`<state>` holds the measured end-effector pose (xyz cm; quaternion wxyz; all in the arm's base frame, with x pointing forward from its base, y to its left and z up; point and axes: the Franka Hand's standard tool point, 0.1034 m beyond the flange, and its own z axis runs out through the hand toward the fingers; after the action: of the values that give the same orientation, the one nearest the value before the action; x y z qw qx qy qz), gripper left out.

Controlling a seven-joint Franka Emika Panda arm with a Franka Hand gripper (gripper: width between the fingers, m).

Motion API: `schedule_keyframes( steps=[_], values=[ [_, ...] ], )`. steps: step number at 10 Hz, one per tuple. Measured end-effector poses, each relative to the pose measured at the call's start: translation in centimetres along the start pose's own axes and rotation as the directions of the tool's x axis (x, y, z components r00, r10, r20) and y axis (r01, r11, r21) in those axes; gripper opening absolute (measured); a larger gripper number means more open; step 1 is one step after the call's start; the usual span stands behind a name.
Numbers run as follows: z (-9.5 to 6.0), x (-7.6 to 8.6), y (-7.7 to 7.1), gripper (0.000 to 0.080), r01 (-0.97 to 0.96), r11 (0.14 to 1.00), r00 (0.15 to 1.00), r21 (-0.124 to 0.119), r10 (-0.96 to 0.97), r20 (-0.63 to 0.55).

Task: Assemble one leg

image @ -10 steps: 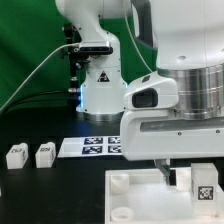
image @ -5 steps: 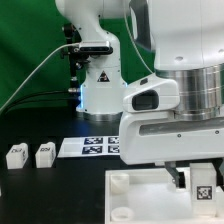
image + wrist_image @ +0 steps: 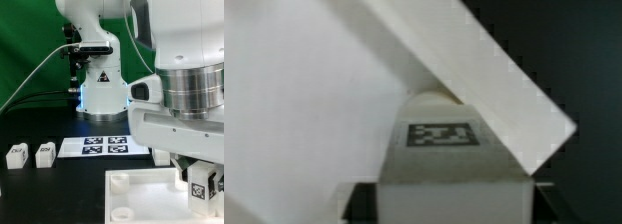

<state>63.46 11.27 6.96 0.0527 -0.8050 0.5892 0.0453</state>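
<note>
My gripper [image 3: 203, 178] is shut on a leg [image 3: 205, 185], a chunky white block with a black-and-white tag on its face. It holds the leg upright over the near right part of the large white square panel [image 3: 140, 195]. In the wrist view the leg [image 3: 445, 150] fills the space between the two dark fingers [image 3: 361, 203], and the panel [image 3: 313, 100] lies beneath it. Two more legs [image 3: 16, 154] [image 3: 45, 153] stand on the table at the exterior view's left.
The marker board [image 3: 100, 147] lies flat in front of the arm's white base [image 3: 100, 90]. The panel has round sockets [image 3: 119, 182] at its corners. The arm's large wrist body [image 3: 185, 90] hides the exterior view's right side.
My gripper with the leg has stayed at the same place and height over the panel. The two loose legs and the marker board have not moved.
</note>
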Motion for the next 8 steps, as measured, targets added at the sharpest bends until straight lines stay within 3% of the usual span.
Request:
schedule_keyframes(
  steps=[3,6,7,8],
  values=[
    [0.05,-0.03,0.07,0.0292,-0.366,0.931,0.93,-0.001,0.366,0.034],
    [0.1,-0.21,0.06,0.0297,-0.38,0.925,0.924,-0.002,0.38,0.033],
    [0.11,-0.24,0.06,0.0501,-0.377,0.926,0.926,-0.002,0.377,0.033],
    [0.17,-0.28,0.08,0.0501,-0.304,0.953,0.952,0.002,0.304,0.033]
  ],
)
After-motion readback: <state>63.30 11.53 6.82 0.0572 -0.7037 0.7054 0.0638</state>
